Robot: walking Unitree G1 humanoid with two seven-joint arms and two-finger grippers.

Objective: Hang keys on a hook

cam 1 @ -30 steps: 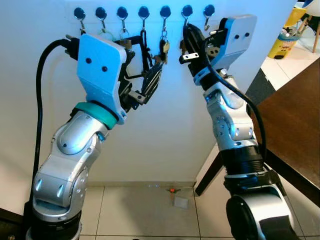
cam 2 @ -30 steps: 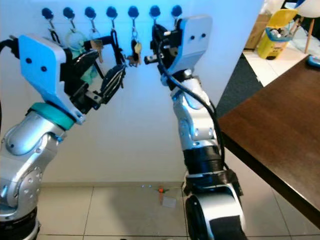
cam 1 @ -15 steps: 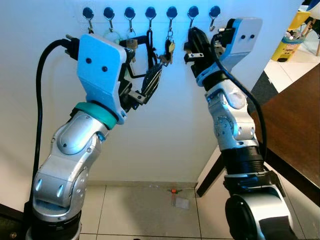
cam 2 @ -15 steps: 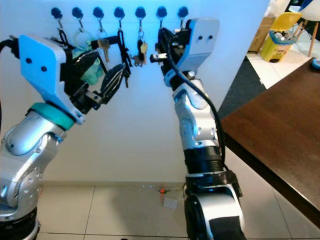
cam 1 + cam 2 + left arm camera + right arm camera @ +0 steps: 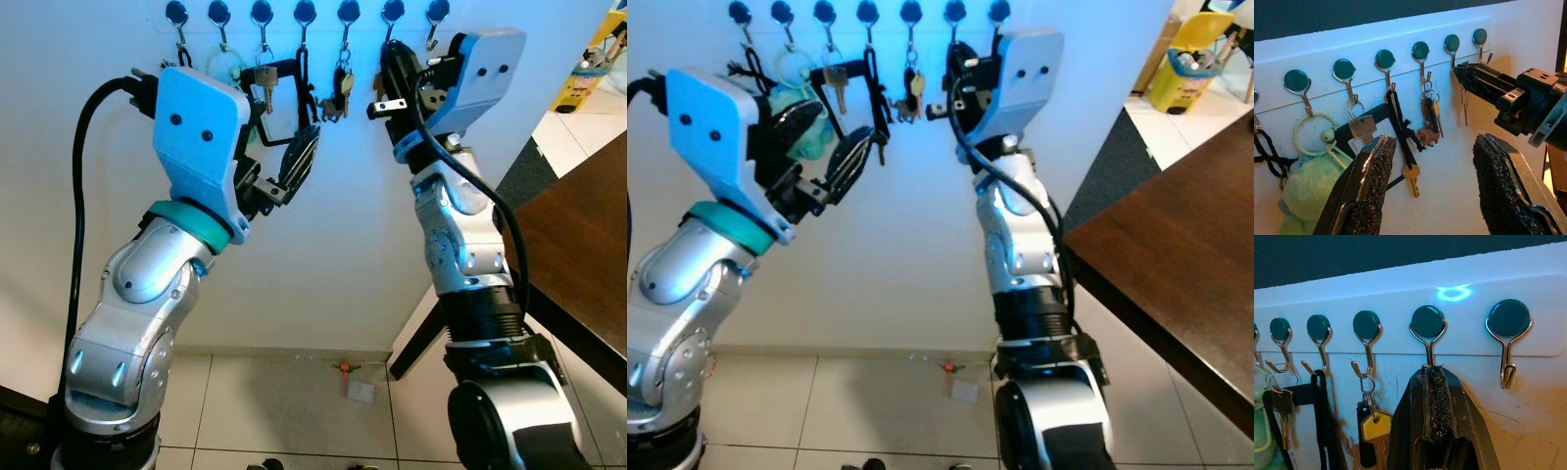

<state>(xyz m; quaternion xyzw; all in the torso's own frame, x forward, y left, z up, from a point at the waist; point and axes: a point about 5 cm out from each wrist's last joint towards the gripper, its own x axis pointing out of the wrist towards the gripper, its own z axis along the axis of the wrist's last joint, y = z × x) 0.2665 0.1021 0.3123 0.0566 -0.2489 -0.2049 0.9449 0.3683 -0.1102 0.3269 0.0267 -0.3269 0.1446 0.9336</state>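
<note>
A row of round-capped metal hooks (image 5: 304,14) runs along the white wall. My right gripper (image 5: 1434,382) is shut, its tips just under the second hook from the right (image 5: 1428,325). A thin key (image 5: 1465,105) dangles below those tips in the left wrist view; whether its ring is over the hook I cannot tell. My left gripper (image 5: 1427,186) stands open a little away from the wall, in front of the hanging things and touching none of them.
Other hooks hold a green plush on a ring (image 5: 1303,171), a key on a black strap (image 5: 1400,129) and a bunch with a yellow-headed key (image 5: 1374,426). A dark wooden table (image 5: 588,245) stands at the right. Small litter (image 5: 359,391) lies on the tiled floor.
The whole picture has shifted, so the camera moved. My right gripper keeps its place under the same hook, still shut. The left gripper stays open and still.
</note>
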